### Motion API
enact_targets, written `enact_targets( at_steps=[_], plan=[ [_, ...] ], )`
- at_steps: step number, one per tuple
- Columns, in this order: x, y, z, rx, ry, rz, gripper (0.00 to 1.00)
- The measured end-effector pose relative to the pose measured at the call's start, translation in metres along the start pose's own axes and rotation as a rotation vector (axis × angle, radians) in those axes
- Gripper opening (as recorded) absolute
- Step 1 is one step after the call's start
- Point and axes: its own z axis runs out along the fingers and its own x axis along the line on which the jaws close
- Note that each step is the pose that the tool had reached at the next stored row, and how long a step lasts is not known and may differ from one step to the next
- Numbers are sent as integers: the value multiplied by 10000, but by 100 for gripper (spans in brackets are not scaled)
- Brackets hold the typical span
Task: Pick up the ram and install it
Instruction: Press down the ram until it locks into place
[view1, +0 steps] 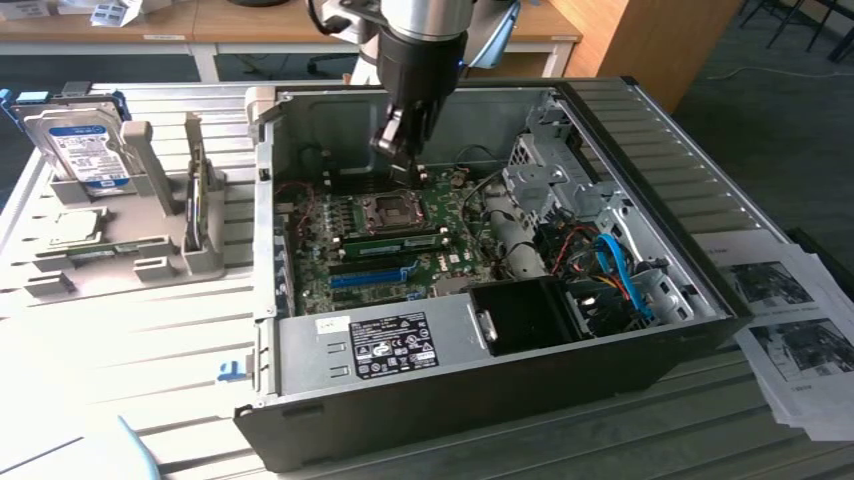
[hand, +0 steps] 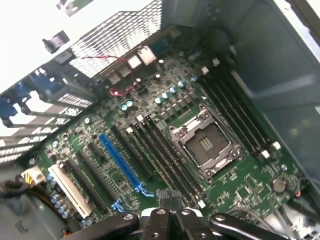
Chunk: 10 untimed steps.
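Exterior view: the black two-fingered gripper (view1: 402, 152) hangs pressed together inside the open grey metal computer case (view1: 694, 190), whether pinching anything I cannot tell. A long thin green ram stick (view1: 390, 243) sits slotted just beside the square silver CPU socket (view1: 396, 208). I judge this the stage before the pick-up, as a ram stick still lies in the tray at left.

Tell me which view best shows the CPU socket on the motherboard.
The wrist view: the CPU socket is seen large, with its metal frame and bare centre plain. In the exterior view the socket is a small square deep in the case, just below the hand.

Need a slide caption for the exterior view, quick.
Shut gripper poised above the motherboard inside the open computer case.
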Motion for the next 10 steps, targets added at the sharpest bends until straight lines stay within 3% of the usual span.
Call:
enact_targets(
  at_steps=[10],
  plan=[
    [0,0,3,25,-55,1657,9]
  ],
)
